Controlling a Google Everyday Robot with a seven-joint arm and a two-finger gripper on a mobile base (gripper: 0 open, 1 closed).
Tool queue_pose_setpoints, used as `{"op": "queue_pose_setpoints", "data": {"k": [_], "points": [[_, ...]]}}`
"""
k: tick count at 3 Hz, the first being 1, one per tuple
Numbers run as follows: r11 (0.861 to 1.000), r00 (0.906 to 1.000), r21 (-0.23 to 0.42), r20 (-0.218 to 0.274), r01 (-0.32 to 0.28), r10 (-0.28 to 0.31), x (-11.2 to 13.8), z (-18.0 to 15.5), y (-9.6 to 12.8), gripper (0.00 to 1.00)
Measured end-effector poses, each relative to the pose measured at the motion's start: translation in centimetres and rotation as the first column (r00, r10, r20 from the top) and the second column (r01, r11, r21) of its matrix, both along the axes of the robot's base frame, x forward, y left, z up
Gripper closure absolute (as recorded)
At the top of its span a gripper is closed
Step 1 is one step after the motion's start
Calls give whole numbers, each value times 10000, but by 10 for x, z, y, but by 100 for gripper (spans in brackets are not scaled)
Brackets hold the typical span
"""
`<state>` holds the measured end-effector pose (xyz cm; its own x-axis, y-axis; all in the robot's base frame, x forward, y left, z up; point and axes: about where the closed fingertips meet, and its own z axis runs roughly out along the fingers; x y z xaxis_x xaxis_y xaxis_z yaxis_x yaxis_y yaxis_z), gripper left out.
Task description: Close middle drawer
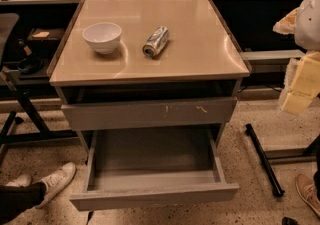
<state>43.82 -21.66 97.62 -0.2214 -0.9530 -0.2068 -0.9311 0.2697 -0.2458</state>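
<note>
The cabinet [200, 59] has a smooth, slightly glossy beige top with rounded corners, and everything here is placed relative to it. The middle drawer [152, 196] is pulled way out of the cabinet's front, low down. It's a wide, shallow grey box with a plain flat front, no handle, and a matte interior. Right above it in the cabinet sits a taller grey front [150, 113] with a few pale orange scratches. On the cabinet's top, toward the left, there's a round white bowl [102, 37], and just right of that a crinkly metallic can [156, 42] lying on its side. The gripper [300, 89] is a pale yellowish blocky thing hanging off to the cabinet's right, well clear of the drawer. It's open. Speckled stone-look floor [250, 189] under the cabinet.
</note>
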Motion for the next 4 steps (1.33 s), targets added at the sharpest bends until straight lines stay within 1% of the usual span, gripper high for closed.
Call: {"op": "queue_pose_setpoints", "data": {"k": [1, 2, 4], "points": [[10000, 10000, 0, 0, 0, 0, 0, 0, 0, 0], [10000, 10000, 0, 0, 0, 0, 0, 0, 0, 18], [10000, 10000, 0, 1, 0, 0, 0, 0, 0, 64]]}}
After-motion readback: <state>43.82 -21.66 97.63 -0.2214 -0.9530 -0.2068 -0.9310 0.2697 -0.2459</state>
